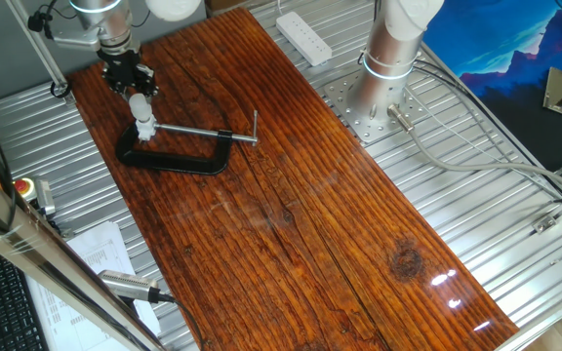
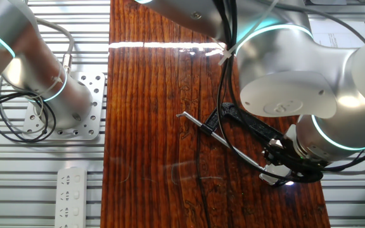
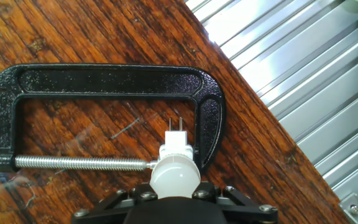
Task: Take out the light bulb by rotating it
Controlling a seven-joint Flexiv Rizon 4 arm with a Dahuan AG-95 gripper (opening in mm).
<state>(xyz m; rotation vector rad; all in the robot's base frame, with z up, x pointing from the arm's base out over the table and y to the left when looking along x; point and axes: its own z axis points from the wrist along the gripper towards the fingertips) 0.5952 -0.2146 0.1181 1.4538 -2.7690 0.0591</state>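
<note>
Claw (image 1: pixel 136 87): black two-finger unit, poised directly above the clamped assy at the far-left end of the brown wooden plank desk (image 1: pixel 291 214). Finger state: cannot tell. In hand view only the black claw body shows at the bottom edge, no finger pads visible; in one fixed view the tips are visible but small, in the other mostly masked by the arm.

Small frosted white light bulb (image 3: pixel 174 176): directly ahead of the claw, centred on its approach line, rounded top toward the claw, narrow base away. Appears touching or just short of the claw body; contact not confirmed.

Long axis: near upright in one fixed view, approx. in line with the claw axis. Judgement: wrist roll about that axis = the unscrewing motion; no lateral offset to correct.

Bulb base seats in a small white socket stub (image 3: pixel 178 151), two thin metal prongs (image 3: pixel 176 124) projecting beyond it.

Stub held by a black cast C-clamp (image 3: pixel 104 79) lying flat on the desk, threaded steel screw rod (image 3: pixel 79 163) bearing on the stub from the side.

Bulb not yet out of the socket.

Caution: confirm firm grip on the bulb before rotating; slip likely on smooth glass.
</note>
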